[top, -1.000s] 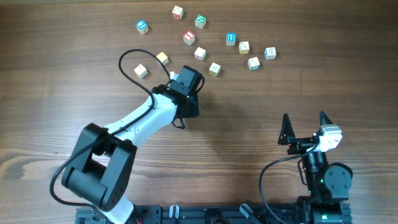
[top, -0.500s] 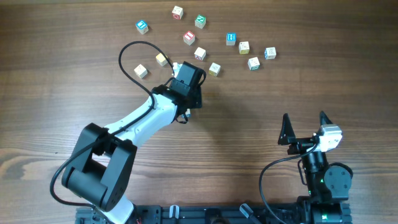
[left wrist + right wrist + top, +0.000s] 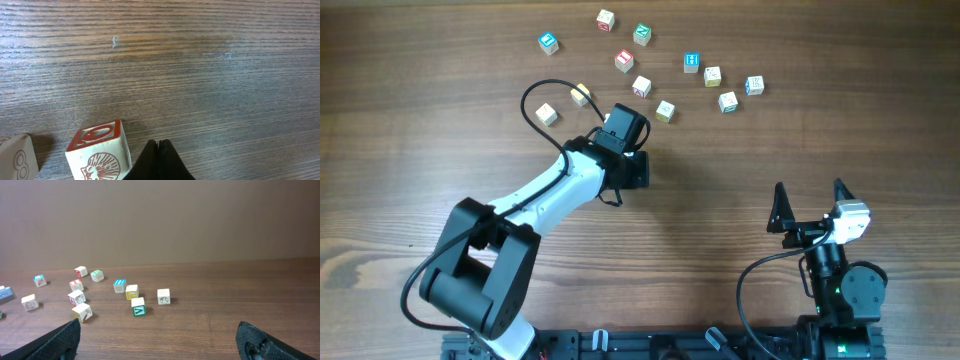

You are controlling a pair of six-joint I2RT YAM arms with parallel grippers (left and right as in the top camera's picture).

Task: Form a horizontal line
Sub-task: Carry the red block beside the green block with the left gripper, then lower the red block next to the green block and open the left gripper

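Observation:
Small wooden letter cubes lie scattered at the far side of the table; none form a straight row. The nearest group holds a green-faced cube (image 3: 138, 306) (image 3: 728, 101), two cream cubes (image 3: 163, 296) (image 3: 132, 291) and a blue-topped cube (image 3: 692, 63). My left gripper (image 3: 159, 146) is shut and empty, low over the wood. A red-topped cube with a shell drawing (image 3: 99, 152) stands just to its left, a little apart from the fingers. From overhead the left wrist (image 3: 625, 128) hides its fingertips, below a cream cube (image 3: 641, 86). My right gripper (image 3: 810, 192) (image 3: 160, 340) is open and empty, near the front right.
More loose cubes lie at the back: a blue one (image 3: 549, 42), a green one (image 3: 642, 34), a red one (image 3: 625, 60), a yellowish one (image 3: 665, 110) and two by the arm's cable (image 3: 581, 94) (image 3: 547, 114). The edge of another cube (image 3: 15, 155) shows at the far left.
My left wrist has shifted a little to the right and turned, and its cable loop has moved. The cubes and the right arm have not moved.

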